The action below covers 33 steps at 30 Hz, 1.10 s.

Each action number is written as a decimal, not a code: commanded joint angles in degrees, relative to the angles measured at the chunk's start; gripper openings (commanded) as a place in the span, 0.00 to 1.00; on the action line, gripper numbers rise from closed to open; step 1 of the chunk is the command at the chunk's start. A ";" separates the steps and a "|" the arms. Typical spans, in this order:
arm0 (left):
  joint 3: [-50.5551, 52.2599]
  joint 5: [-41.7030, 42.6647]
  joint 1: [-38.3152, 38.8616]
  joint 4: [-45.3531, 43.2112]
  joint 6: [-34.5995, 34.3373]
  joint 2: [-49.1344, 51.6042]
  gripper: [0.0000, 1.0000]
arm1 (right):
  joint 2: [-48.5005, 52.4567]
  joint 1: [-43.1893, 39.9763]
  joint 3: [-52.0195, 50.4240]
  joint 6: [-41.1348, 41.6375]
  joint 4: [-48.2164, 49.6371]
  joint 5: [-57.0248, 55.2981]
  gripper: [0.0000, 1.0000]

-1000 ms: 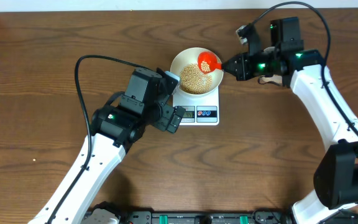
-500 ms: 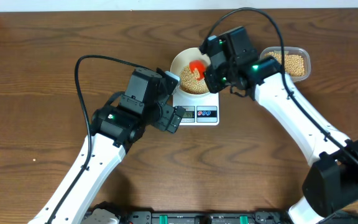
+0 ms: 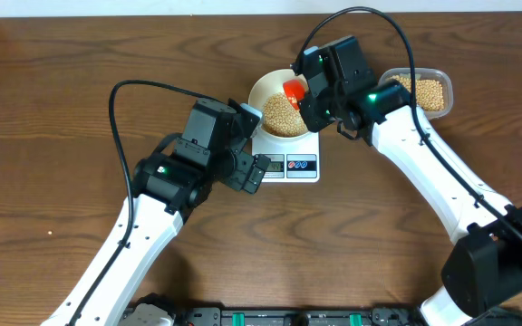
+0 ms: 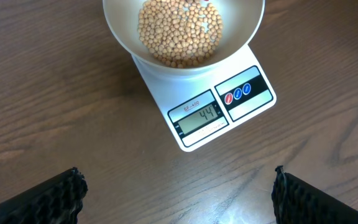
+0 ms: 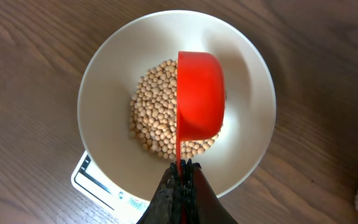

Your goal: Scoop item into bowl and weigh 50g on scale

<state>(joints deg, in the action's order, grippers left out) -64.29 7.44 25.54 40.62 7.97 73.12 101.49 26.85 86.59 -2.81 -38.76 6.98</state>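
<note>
A brown wooden table (image 3: 43, 181) seen from above, with two white and black robot arms reaching in from the near edge. Nearest, the left gripper (image 4: 178, 186) hovers over bare wood just left of the scale, its two dark fingers spread wide apart and holding nothing. Just beside it sits the scale (image 4: 219, 115), a small white rectangle with a red and two blue buttons beside a grey display that reads 44. On the scale's platform stands the bowl (image 5: 247, 124), round and white, with a mound of tan beans (image 5: 154, 118) lying in its middle. Over the beans is a red scoop (image 5: 199, 99), tipped onto its side with its mouth turned sideways; whether it touches the beans cannot be told. The right gripper (image 5: 182, 177) has its jaws clamped tight on the scoop's thin red handle. Farthest, on the robot's right of the bowl, a clear plastic tub (image 3: 427, 91) holds more beans, partly hidden behind the right arm.
</note>
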 commanded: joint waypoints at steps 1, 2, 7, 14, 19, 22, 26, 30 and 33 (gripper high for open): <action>0.22 0.28 -0.20 0.09 0.57 -0.13 0.97 | -1.66 -0.31 1.40 -0.66 0.00 2.67 0.01; 0.22 0.28 -0.20 0.09 0.57 -0.15 0.97 | -1.66 -0.42 1.40 -0.44 0.02 3.10 0.01; 0.22 0.28 -0.20 0.09 0.57 -0.15 0.97 | -1.66 -2.45 1.40 0.22 0.28 8.41 0.01; 0.22 0.28 -0.20 0.09 0.57 -0.13 0.97 | -1.66 -9.70 1.40 3.02 1.27 22.12 0.01; 0.22 0.28 -0.20 0.09 0.57 -0.13 0.98 | -1.66 -12.96 1.40 2.99 1.27 28.44 0.01; 0.22 0.28 -0.20 0.09 0.57 -0.13 0.97 | -1.66 -13.79 1.40 2.99 1.25 30.56 0.01; 0.22 0.28 -0.20 0.09 0.57 -0.13 0.97 | -1.66 -13.84 1.40 2.99 1.18 31.12 0.01; 0.22 0.28 -0.20 0.09 0.57 -0.15 0.98 | -1.64 -13.51 1.40 2.78 0.39 30.71 0.01; 0.22 0.28 -0.20 0.09 0.57 -0.13 0.97 | -1.64 -12.55 1.40 1.88 -0.28 27.82 0.01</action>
<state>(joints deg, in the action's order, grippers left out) -64.29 7.44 25.54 40.62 7.97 73.12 101.49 13.34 86.59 -0.47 -38.54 36.36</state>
